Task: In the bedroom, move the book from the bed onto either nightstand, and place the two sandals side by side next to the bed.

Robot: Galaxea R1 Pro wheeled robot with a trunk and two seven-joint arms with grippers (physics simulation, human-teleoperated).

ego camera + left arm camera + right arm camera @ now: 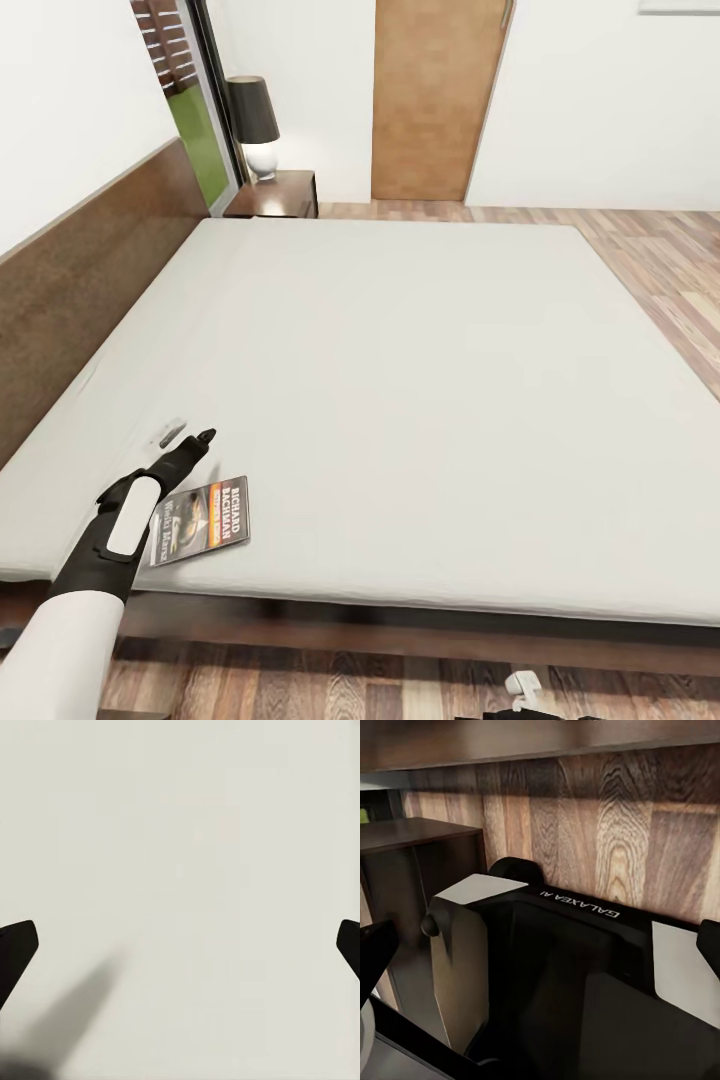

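Nothing in my way on the bed [420, 380]: bare pale mattress, headboard [90, 290] along its left edge. Nightstand [280, 195] with a dark-shaded lamp [255, 125] sits past the far left corner, wooden door [435, 95] beyond. The book [205, 520] lies flat near the bed's near edge, left corner. My left arm reaches low over it, left hand [190, 445] spread wide above the mattress [187, 870], just beyond the book. Right hand [540, 945] is wide too, over the robot's dark base [585, 975] and plank floor [607, 817].

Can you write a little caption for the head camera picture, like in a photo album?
Left gripper hovers open over the bed, just beyond the Richard Bachman book near the mattress edge.
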